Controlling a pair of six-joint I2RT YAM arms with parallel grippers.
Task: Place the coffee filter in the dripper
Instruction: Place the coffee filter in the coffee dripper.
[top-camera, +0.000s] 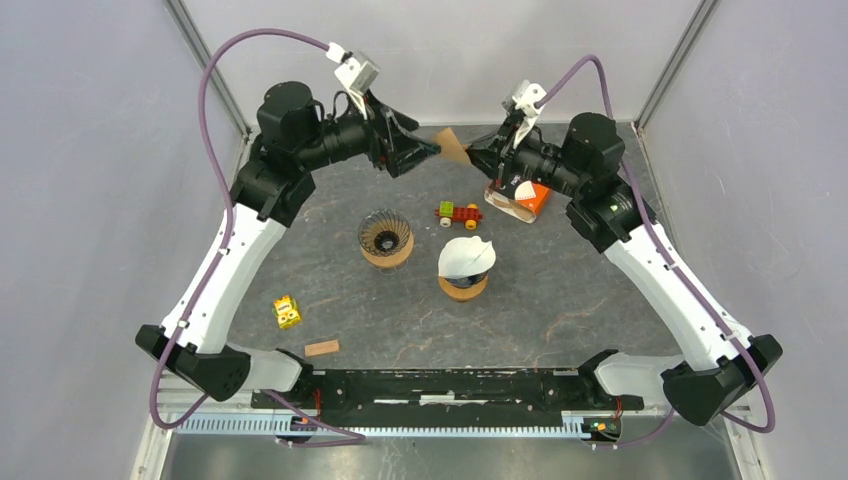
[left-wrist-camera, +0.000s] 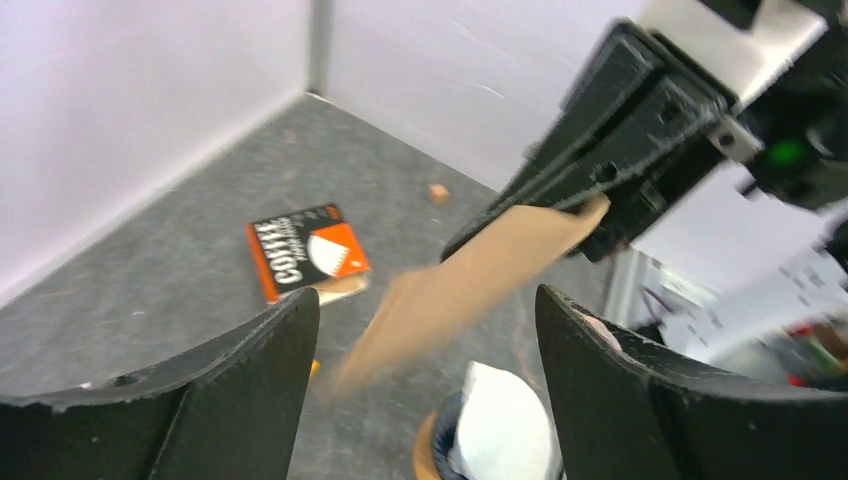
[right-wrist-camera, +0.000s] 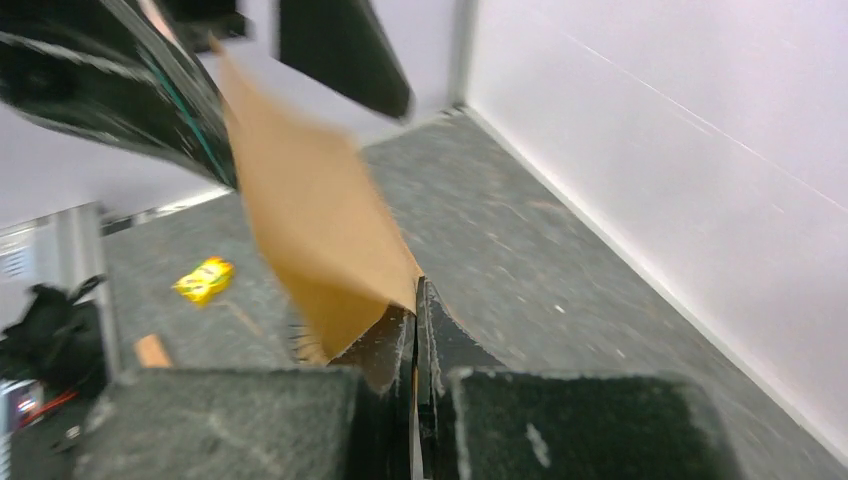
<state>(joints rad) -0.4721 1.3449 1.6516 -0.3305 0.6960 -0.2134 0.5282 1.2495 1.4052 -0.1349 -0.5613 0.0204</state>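
Note:
A brown paper coffee filter (top-camera: 455, 146) hangs in the air at the back of the table, between the two grippers. My right gripper (right-wrist-camera: 415, 300) is shut on one corner of the coffee filter (right-wrist-camera: 310, 220). The left gripper (left-wrist-camera: 427, 335) stands open, its fingers either side of the coffee filter (left-wrist-camera: 470, 280) and apart from it. In the overhead view the left gripper (top-camera: 430, 150) and the right gripper (top-camera: 477, 157) face each other tip to tip. An empty ribbed dripper (top-camera: 385, 237) on a wooden base stands mid-table, below and left of them.
A second dripper (top-camera: 465, 265) holds a white filter. An orange coffee filter box (top-camera: 518, 198) lies under the right arm, with a toy brick car (top-camera: 458, 212) beside it. A yellow block (top-camera: 287, 312) and a wooden block (top-camera: 322, 347) lie front left.

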